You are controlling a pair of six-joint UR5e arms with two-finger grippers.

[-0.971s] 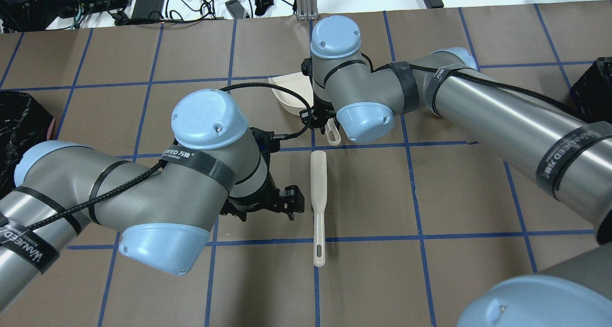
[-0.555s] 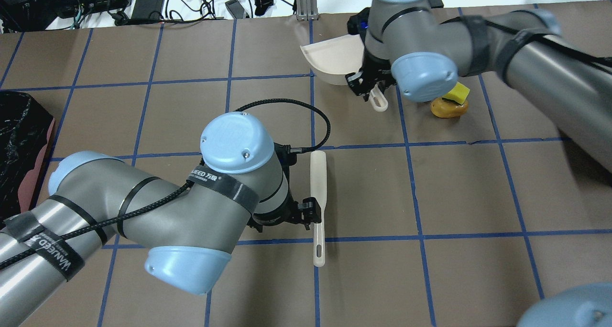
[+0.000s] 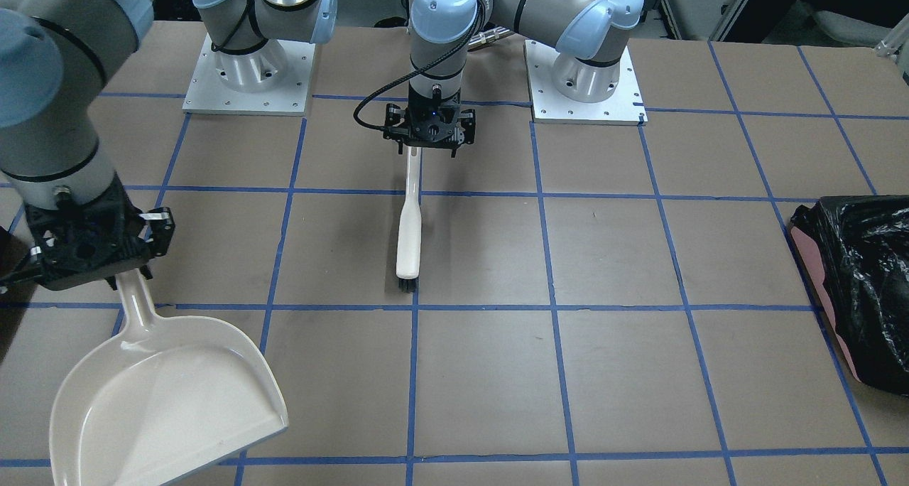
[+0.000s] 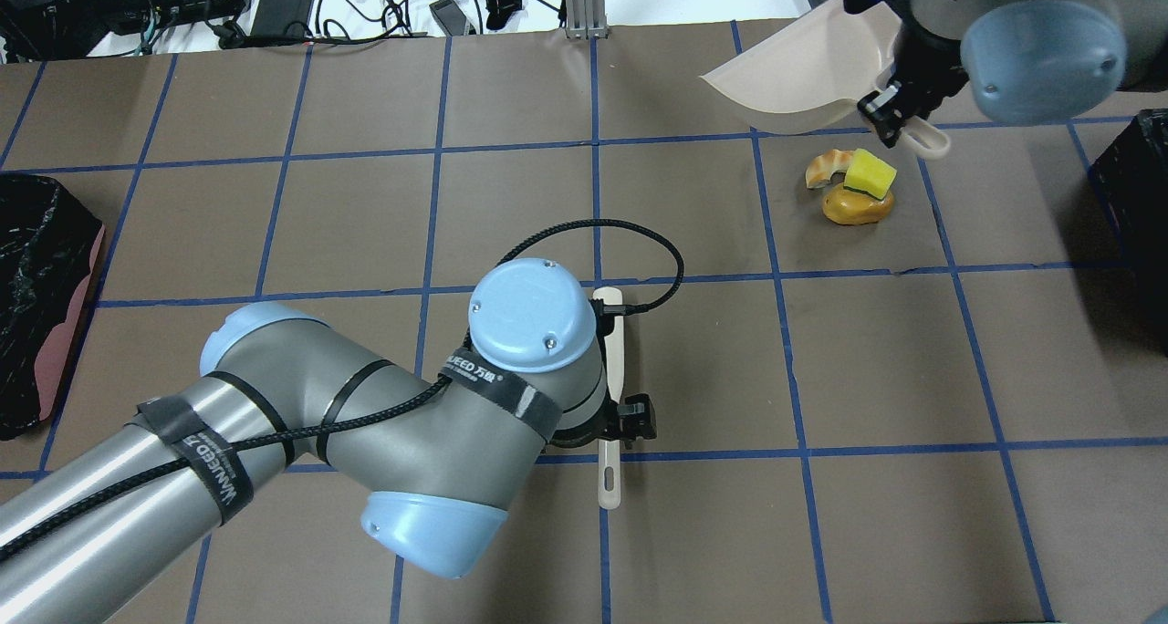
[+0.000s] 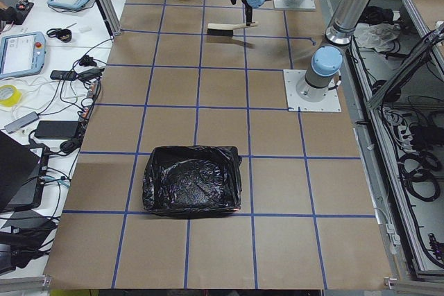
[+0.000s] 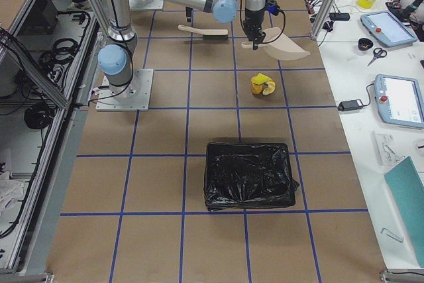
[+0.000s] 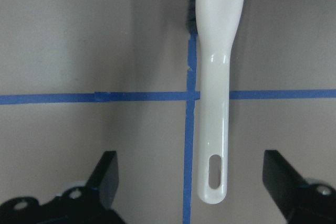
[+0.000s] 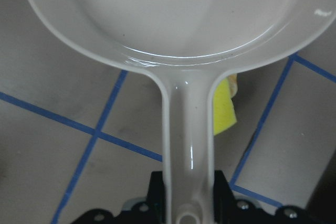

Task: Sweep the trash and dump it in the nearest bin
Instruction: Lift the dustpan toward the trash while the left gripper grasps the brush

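Open, the left claw (image 7: 191,177) is hovering above the handle of the brush (image 3: 410,237), which is pointing back at the robot. The sponge (image 4: 869,175), bun (image 4: 856,208) and pastry (image 4: 826,168) are lying well off the brush's bristle end, toward the robot's right, near the dustpan (image 4: 794,86) that the right claw (image 4: 892,118) is gripping.

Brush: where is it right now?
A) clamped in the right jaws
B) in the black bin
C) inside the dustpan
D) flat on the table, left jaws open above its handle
D: the left wrist view shows the brush lying on the table, with the left gripper hovering above its handle, jaws spread wide and clear of it.
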